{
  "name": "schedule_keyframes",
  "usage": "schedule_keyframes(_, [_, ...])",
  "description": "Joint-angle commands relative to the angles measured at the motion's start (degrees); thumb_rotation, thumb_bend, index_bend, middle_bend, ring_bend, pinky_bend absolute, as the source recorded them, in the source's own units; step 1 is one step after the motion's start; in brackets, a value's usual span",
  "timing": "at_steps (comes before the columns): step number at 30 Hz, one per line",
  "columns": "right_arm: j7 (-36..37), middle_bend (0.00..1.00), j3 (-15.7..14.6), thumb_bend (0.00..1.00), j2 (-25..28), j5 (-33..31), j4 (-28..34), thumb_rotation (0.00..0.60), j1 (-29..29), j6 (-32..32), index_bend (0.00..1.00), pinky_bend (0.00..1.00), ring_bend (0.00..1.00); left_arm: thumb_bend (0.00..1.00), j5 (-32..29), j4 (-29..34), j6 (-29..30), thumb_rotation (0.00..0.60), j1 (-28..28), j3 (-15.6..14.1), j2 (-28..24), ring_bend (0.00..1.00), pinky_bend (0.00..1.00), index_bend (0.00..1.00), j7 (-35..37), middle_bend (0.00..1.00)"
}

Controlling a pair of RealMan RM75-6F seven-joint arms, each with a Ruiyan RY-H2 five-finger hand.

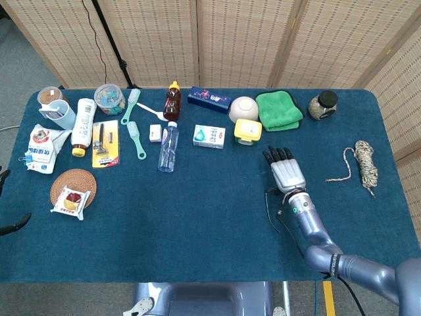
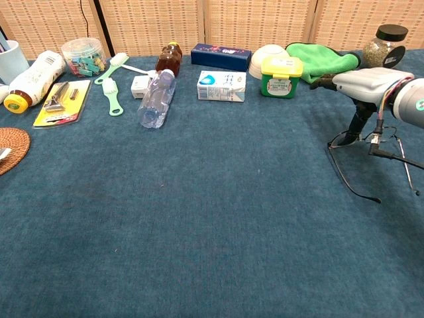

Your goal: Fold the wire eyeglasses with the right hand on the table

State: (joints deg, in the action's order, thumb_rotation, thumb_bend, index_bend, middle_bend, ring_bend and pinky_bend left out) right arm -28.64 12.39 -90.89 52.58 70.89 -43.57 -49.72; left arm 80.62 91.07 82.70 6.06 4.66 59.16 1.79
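Both temples of glasses (image 2: 354, 173) lie open on cloth at table's right, lenses under right hand (image 1: 284, 172). Hand flat, palm down, fingers extended, thumb tip down at frame; actual grasp: cannot tell. Advice: pin frame front, sweep near temple inward gently. Labels too small to read.

Thin dark wire-framed eyeglasses (image 2: 358, 173) on blue tablecloth, right side of table, toward near edge. Lens front mostly hidden under robot hand in head view. Temples unfolded: left one runs long toward near edge, tip curving right; right one stretches out on far-right side. Glasses rest on table, lens front at far end. Head view shows only left temple (image 1: 272, 209).
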Motion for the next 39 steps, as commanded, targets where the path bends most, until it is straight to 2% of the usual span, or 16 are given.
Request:
schedule_keyframes(1, [-1.6, 0.00, 0.5, 0.12, -1.4, -1.7, -2.7, 0.600, -1.6, 1.0, 0.00, 0.00, 0.00, 0.20, -0.1, -0.2, 0.0, 0.442, -0.1, -0.1, 0.0, 0.00, 0.00, 0.00, 0.2, 0.00])
schedule_keyframes(14, [-3.7, 0.00, 2.3, 0.12, -2.1, -8.1, -11.5, 0.600, -4.0, 3.4, 0.00, 0.00, 0.00, 0.20, 0.0, 0.1, 0.0, 0.441, -0.1, 0.0, 0.1, 0.00, 0.00, 0.00, -0.3, 0.00])
schedule_keyframes(20, [-4.4, 0.00, 1.9, 0.12, -1.6, -10.2, -13.7, 0.600, -4.1, 4.9, 0.00, 0.00, 0.00, 0.20, -0.1, 0.5, -0.1, 0.442, 0.0, 0.0, 0.1, 0.00, 0.00, 0.00, -0.6, 0.00])
schedule_keyframes(22, [-3.7, 0.00, 1.9, 0.12, -0.9, -9.9, -12.6, 0.600, -3.8, 4.7, 0.00, 0.00, 0.00, 0.20, 0.1, 0.6, 0.0, 0.442, 0.0, 0.0, 0.1, 0.00, 0.00, 0.00, -0.7, 0.00])
schedule_keyframes(27, [-0.9, 0.00, 1.6, 0.12, 4.7, -6.3, -3.3, 0.600, -2.3, 3.6, 0.02, 0.00, 0.00, 0.20, 0.5, 1.0, 0.1, 0.442, 0.1, 0.0, 0.1, 0.00, 0.00, 0.00, -0.9, 0.00])
schedule_keyframes(33, [-0.8, 0.00, 0.3, 0.12, 11.9, -5.7, 6.4, 0.600, -1.7, 4.8, 0.12, 0.00, 0.00, 0.20, 0.8, 1.1, 0.1, 0.440, 0.2, -0.1, 0.2, 0.00, 0.00, 0.00, -0.7, 0.00])
schedule_keyframes(39, [-2.4, 0.00, -2.1, 0.13, 15.7, -7.1, 10.7, 0.600, -1.8, 5.6, 0.22, 0.00, 0.00, 0.20, 1.2, 0.9, 0.0, 0.442, 0.3, -0.2, 0.3, 0.00, 0.00, 0.00, -0.5, 0.00])
